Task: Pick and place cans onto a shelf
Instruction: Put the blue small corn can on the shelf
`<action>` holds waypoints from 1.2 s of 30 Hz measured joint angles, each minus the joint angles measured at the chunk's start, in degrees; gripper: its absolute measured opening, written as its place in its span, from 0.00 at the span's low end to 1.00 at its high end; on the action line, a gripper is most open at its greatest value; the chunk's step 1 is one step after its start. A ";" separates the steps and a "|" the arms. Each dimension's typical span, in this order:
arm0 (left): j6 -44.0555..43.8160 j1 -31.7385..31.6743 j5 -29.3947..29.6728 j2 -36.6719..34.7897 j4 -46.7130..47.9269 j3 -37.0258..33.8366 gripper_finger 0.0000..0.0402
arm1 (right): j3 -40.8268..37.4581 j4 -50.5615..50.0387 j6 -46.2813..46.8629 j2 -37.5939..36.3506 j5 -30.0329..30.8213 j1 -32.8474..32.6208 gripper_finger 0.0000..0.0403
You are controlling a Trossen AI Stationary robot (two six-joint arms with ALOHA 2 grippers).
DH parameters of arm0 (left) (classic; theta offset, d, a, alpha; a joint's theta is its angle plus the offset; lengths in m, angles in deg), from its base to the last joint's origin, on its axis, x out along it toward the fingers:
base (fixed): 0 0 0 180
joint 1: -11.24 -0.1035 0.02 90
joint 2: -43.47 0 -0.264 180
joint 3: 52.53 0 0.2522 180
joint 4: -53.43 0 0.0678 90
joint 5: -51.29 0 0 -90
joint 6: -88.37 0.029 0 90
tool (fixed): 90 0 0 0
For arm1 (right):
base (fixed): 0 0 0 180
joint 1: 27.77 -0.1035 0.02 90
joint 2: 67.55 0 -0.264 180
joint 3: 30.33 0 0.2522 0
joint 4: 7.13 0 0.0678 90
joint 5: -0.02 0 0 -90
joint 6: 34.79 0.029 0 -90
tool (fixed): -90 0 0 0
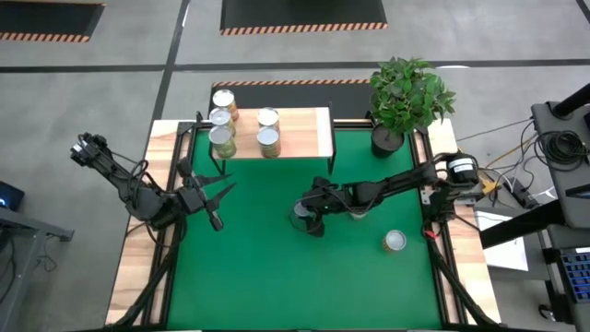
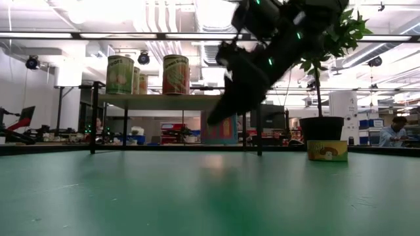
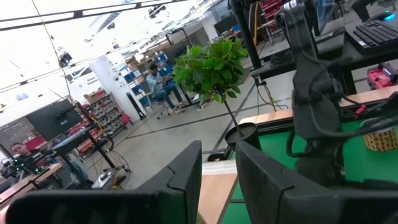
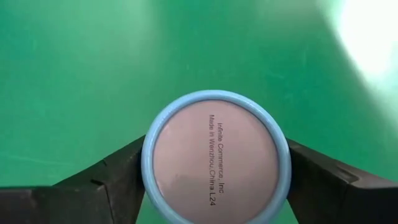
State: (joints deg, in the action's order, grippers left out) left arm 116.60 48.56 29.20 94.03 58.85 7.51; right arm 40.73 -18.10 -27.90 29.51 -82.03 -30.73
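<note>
A can with a blue rim and pinkish top (image 4: 216, 165) is held upright above the middle of the green mat (image 1: 249, 277). My right gripper (image 1: 304, 217) has one finger on each side of it. A second can (image 1: 395, 242) stands alone on the mat toward the right. Several cans (image 1: 267, 138) stand on the pale-wood shelf (image 1: 300, 134) at the far edge, seen on its board (image 2: 170, 100) in the low view. My left gripper (image 1: 219, 201) hovers near the mat's left side, holding nothing, with a narrow gap between its fingers (image 3: 186, 180). My right gripper pinches the can between its two fingers, one on each opposite side of the wall (image 4: 148, 163), just under the blue rim. The fingers slant down from the table's right side. The can is upright. Its base is off the mat.
A potted plant (image 1: 406, 97) stands at the far right corner beside the shelf. The shelf's right half is bare board. Black shelf legs (image 2: 94, 118) stand on the mat's far part. Cables and equipment (image 1: 544, 184) lie off the table's right side.
</note>
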 joint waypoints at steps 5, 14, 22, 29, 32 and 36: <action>0.28 -0.02 -0.01 0.00 -0.15 -0.02 0.20 | 10.98 -15.31 -2.27 -1.57 0.12 0.51 0.73; 0.39 0.00 -0.01 0.00 -0.20 0.00 0.20 | 30.58 -37.04 -9.86 -1.70 4.24 5.11 0.72; 0.79 0.00 -0.01 0.00 -0.21 0.00 0.20 | 33.29 -37.68 -14.41 -1.77 6.19 12.91 0.72; 0.98 -0.01 -0.01 0.00 -0.25 0.00 0.20 | 31.81 -30.55 -13.91 -1.37 5.07 20.24 0.73; 1.11 0.00 -0.01 0.00 -0.28 0.00 0.20 | 31.53 -27.67 -13.40 -0.64 3.88 21.91 0.73; 1.13 0.00 -0.03 0.00 -0.30 0.00 0.20 | 31.53 -25.37 -13.35 0.70 3.63 23.40 0.73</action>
State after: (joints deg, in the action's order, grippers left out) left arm 117.74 48.56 29.17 94.03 58.54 7.51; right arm 72.26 -43.47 -41.25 30.21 -78.41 -7.33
